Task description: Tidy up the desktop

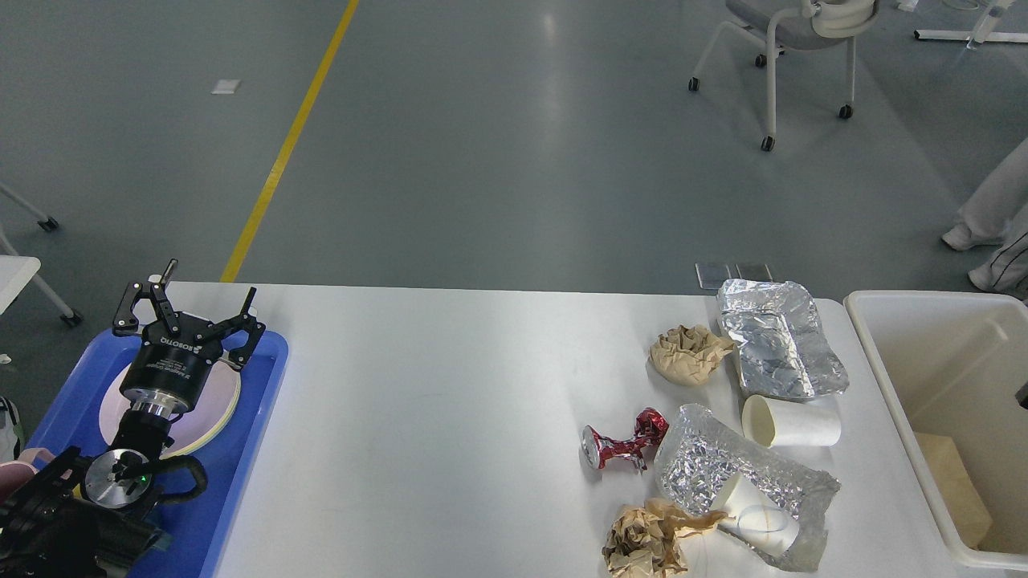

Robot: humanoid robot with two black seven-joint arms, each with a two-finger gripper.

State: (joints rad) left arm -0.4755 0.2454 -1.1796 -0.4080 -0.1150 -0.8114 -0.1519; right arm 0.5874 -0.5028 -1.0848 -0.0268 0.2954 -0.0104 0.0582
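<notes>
The white desktop (450, 417) fills the lower view. On its right part lie a flat foil sheet (779, 345), a crumpled brown paper ball (687, 353), a tipped white paper cup (791, 421), a crushed red can (622, 445), a crumpled foil piece (715, 466) with a second cup (755, 518) on it, and another brown paper wad (642, 542). My left gripper (193, 301) is open and empty above a pale plate (221, 409) in the blue tray (257, 401). My right gripper is out of view; only a dark sliver (1022, 394) shows at the right edge.
A cream-white bin (883, 377) stands off the desktop's right end with a flat brown paper piece (952, 482) in its bottom. Beyond the desk are grey floor, a wheeled chair (787, 32) and a person's legs (996, 209).
</notes>
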